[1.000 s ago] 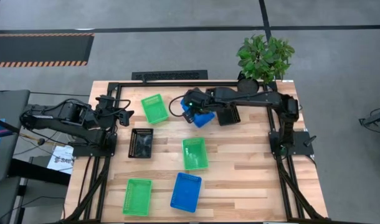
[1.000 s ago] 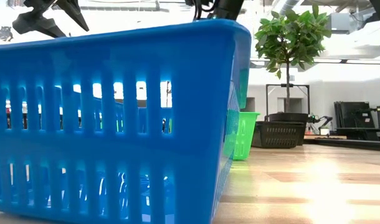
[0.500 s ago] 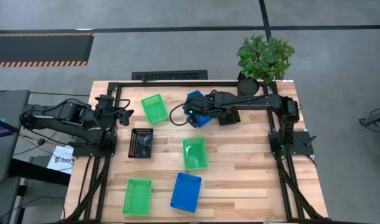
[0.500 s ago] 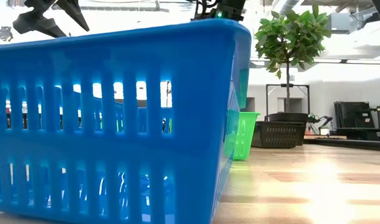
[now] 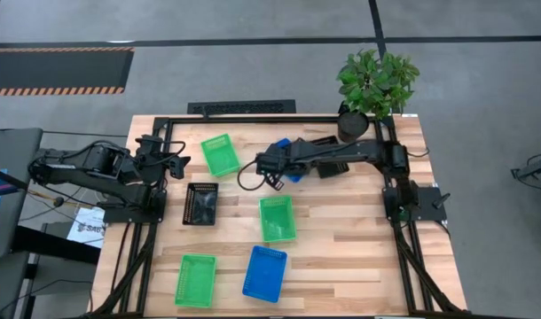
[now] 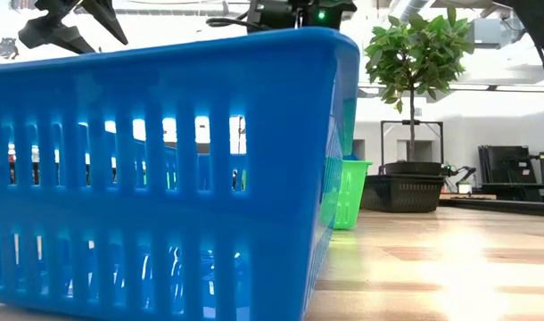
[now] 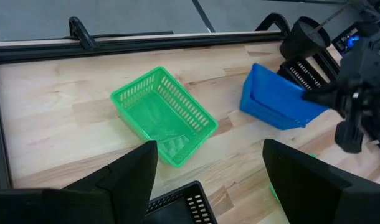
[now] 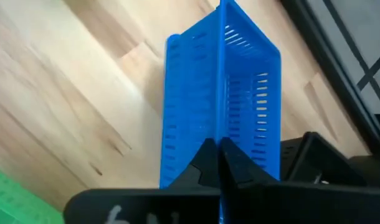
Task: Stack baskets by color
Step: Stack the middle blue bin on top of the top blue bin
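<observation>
My right gripper [image 5: 282, 163] is shut on a blue basket [image 7: 274, 99] at the table's far middle, and the arm covers most of that basket in the high view. My left gripper [image 7: 209, 180] hangs open over the left edge and holds nothing. Resting flat on the table are green baskets [image 5: 220, 153] [image 5: 278, 219] [image 5: 195, 280], a black basket [image 5: 200, 203] and a second blue basket [image 5: 264, 272]. Another black basket [image 5: 329, 168] lies partly under my right arm. My right gripper pinches one wall of the blue basket at its rim [image 8: 221, 127], with one finger on each side of the wall. The fingers [image 8: 205, 158] slant down from above. The basket hangs below them, tipped steeply onto its side. Whether its lower edge [image 7: 268, 121] touches the table, I cannot tell.
A potted plant [image 5: 375, 84] stands at the far right corner. A black frame rail [image 5: 253, 118] runs along the far edge. In the low view the near blue basket [image 6: 165, 178] fills most of the picture. Bare wood lies at the near right [image 5: 359, 266].
My right gripper has gone down and toward the table's near edge with the blue basket, rolling as it went. The basket now sits lower, tipped steeper, and mostly hidden under the arm in the high view.
</observation>
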